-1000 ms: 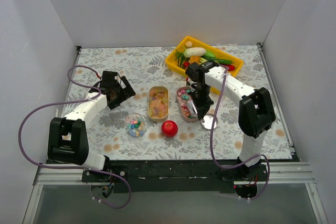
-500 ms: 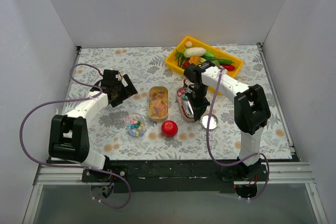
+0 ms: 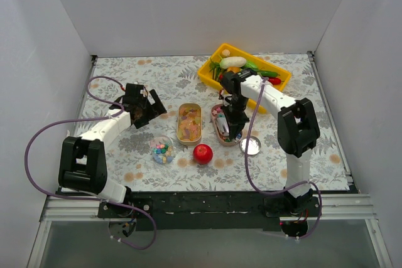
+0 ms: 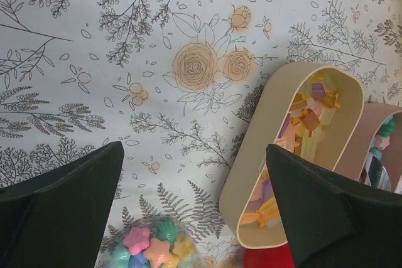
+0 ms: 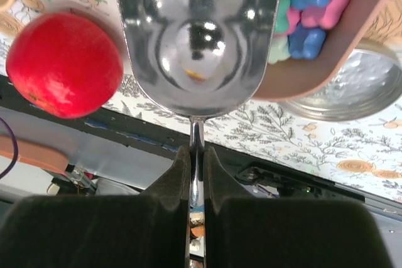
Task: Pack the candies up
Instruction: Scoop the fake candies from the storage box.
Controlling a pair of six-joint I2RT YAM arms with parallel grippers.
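In the middle of the flowered surface, the candies lie heaped in a beige oval tray — small amber, orange and pale yellow gummies. Just right of it stands a pink tray of blue, pink and teal pieces. Over that one the right hand is pinched tight on the thin handle of a metal scoop, whose bowl looks all but bare. The left hand hangs spread wide above the surface beside the beige tray, holding nothing. The gummies are probably light, soft and a little tacky, and too small to pinch one at a time — sliding the scoop under the heap should suit them better, with the tray's rim the place to steady it. A red apple sits near the trays.
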